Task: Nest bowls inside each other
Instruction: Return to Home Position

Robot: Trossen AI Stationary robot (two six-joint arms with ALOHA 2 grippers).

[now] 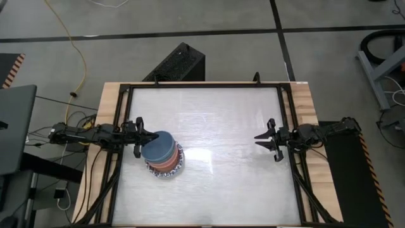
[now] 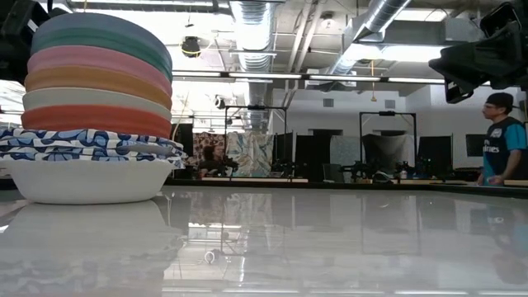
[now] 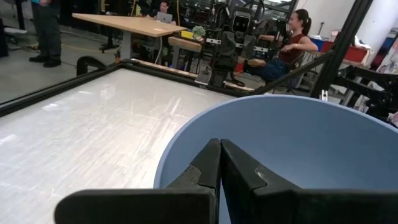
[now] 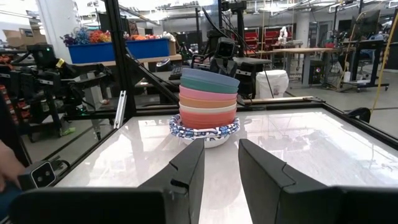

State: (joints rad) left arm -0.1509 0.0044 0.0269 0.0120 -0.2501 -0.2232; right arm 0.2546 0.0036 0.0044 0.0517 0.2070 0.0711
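Stack of bowls (image 1: 163, 158) stands on the surface (image 1: 221, 114), left of centre, near the left rail. In the low view I read it bottom up: white bowls with blue-patterned rims, then red, beige, orange, pink, green, and the blue bowl (image 1: 158, 147) on top. It sits nested, with a visible tilt to the upper bowls.

Left end effector (image 1: 154, 135) is the near one. Its tips are at the blue bowl's near edge, on the side facing the left rail. In the left wrist view the two fingers (image 3: 208, 163) are pressed together with only a hairline between them, and the blue bowl's open mouth (image 3: 298, 149) lies directly ahead and just below. I see nothing pinched, though the fingers hide the near rim.

Right end effector (image 1: 257, 139) waits well apart at the right side of the surface. Its fingers are spread with a clear gap, pointing at the stack (image 4: 208, 106) across open surface.

The key relation is that the stack lies forward of the left tips, along the arm's reach line. I judge the nesting done. The left arm should leave up and straight back toward its rail, because a sideways or dipping move could catch the top rim and shift the stack.
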